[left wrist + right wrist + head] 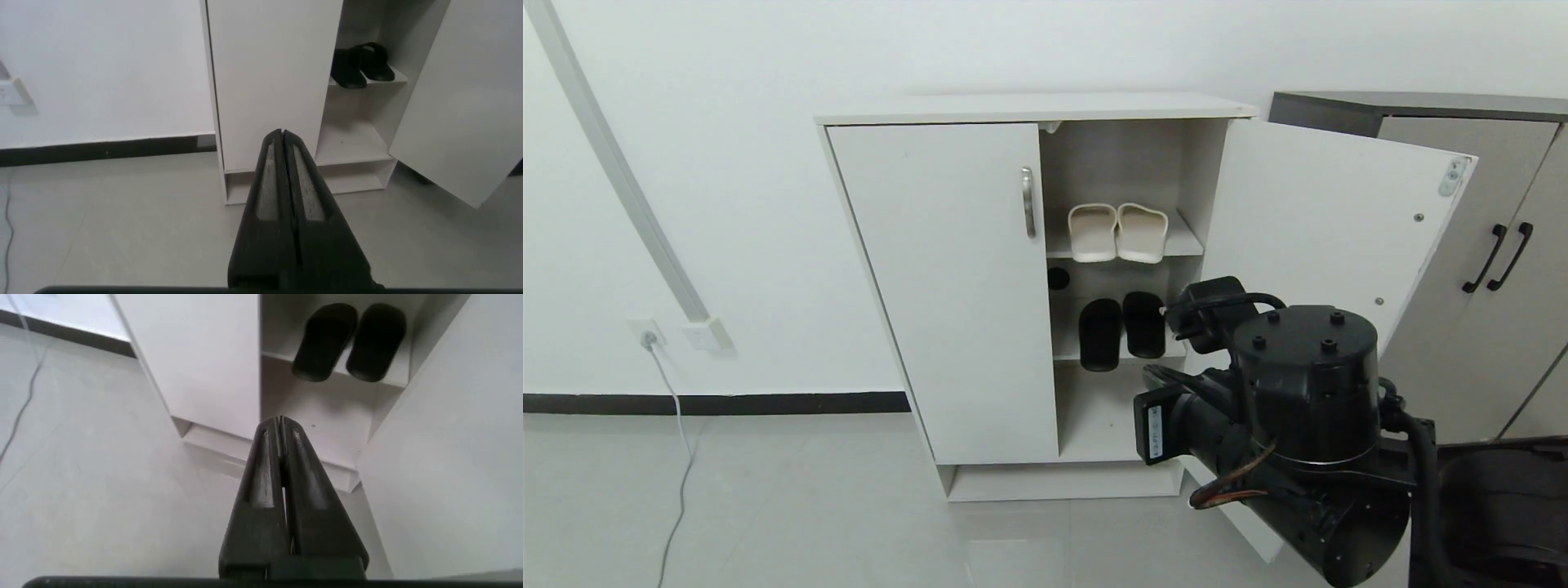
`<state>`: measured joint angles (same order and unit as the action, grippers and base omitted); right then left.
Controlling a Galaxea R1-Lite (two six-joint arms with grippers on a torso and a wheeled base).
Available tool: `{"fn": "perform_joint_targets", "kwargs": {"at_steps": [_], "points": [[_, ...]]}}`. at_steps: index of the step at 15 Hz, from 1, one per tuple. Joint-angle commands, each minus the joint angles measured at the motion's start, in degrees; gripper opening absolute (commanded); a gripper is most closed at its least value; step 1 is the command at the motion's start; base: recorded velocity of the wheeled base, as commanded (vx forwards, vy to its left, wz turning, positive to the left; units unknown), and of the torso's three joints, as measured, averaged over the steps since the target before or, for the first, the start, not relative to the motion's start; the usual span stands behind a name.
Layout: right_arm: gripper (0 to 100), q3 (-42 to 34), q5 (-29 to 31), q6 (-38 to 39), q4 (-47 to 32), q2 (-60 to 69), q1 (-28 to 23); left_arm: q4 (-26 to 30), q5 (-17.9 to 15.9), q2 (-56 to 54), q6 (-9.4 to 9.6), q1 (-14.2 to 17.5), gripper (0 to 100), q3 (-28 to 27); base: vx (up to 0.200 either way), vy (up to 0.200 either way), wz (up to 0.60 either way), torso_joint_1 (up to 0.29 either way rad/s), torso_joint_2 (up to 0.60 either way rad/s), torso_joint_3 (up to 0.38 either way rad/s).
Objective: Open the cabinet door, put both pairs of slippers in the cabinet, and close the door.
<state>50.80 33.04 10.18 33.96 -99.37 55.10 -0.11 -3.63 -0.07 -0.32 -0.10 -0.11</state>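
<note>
The white cabinet (947,286) has its right door (1323,220) swung open and its left door shut. A cream pair of slippers (1117,232) lies on the upper shelf. A black pair of slippers (1121,329) lies on the middle shelf, also seen as the black pair (363,64) and black pair (350,340) in the wrist views. My right arm (1282,408) hangs in front of the open door, low and to the right of the opening. The right gripper (280,425) is shut and empty above the floor before the cabinet's base. The left gripper (280,135) is shut and empty, farther back from the cabinet.
A grey cabinet (1478,269) with black handles stands right behind the open door. A wall socket with a cable (674,425) is on the left wall. Pale tiled floor (768,506) lies open in front of the cabinet.
</note>
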Motion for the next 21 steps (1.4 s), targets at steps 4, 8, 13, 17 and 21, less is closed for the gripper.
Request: {"fn": "perform_joint_targets", "kwargs": {"at_steps": [4, 8, 13, 17, 21], "points": [[0, -0.3, 0.1, 0.0, 0.0, -0.4, -0.3, 0.0, 0.0, 0.1, -0.12, 0.0, 0, 0.0, 0.0, 0.0, 0.0, 0.0, 0.0, 0.0], [0, -0.3, 0.1, 0.0, 0.0, -0.5, -0.8, 0.0, 0.0, 0.1, -0.21, 0.0, 0, 0.0, 0.0, 0.0, 0.0, 0.0, 0.0, 0.0], [0, -0.4, 0.0, 0.0, -0.1, -0.6, -1.0, 0.0, 0.0, 0.1, -0.21, 0.0, 0, 0.0, 0.0, 0.0, 0.0, 0.0, 0.0, 0.0], [0, -0.4, 0.0, 0.0, -0.1, -0.9, -1.1, 0.0, 0.0, 0.1, -0.21, 0.0, 0, 0.0, 0.0, 0.0, 0.0, 0.0, 0.0, 0.0], [0, -0.4, 0.1, -0.1, -0.2, -1.0, -1.1, 0.0, 0.0, 0.1, -0.21, 0.0, 0, 0.0, 0.0, 0.0, 0.0, 0.002, -0.1, -0.164]]}}
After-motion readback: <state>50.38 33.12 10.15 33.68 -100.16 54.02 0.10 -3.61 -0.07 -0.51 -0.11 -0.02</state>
